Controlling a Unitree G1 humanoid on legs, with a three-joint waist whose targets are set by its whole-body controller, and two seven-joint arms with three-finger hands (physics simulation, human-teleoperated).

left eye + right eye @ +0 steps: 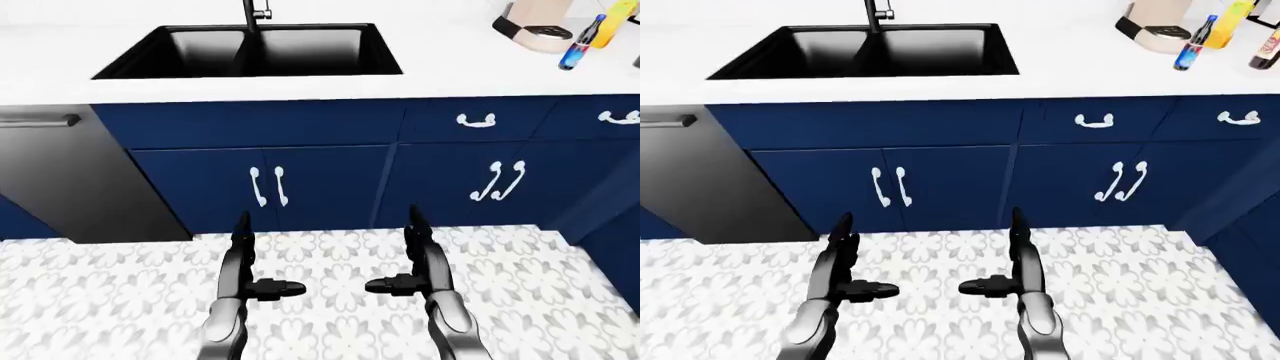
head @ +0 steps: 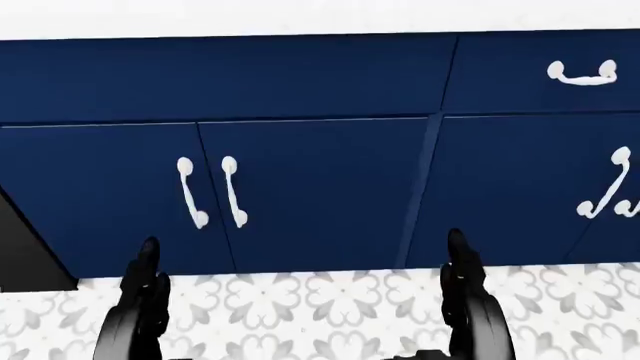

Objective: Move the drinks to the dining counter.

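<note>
White countertop [image 1: 300,86] runs across twelve o'clock in the eye views, with a black sink [image 1: 865,49] sunk into it and navy cabinets [image 1: 330,180] below; patterned floor tiles [image 1: 1140,300] fill the lower half. At about two o'clock in the right-eye view stand the drinks: a blue bottle [image 1: 1192,43], a yellow one [image 1: 1232,13] and a dark one [image 1: 1266,49], beside what may be a coffee machine [image 1: 1155,26]. Left hand [image 1: 845,281] and right hand [image 1: 1005,279] hang at six o'clock, fingers spread, holding nothing, well apart from the bottles
</note>
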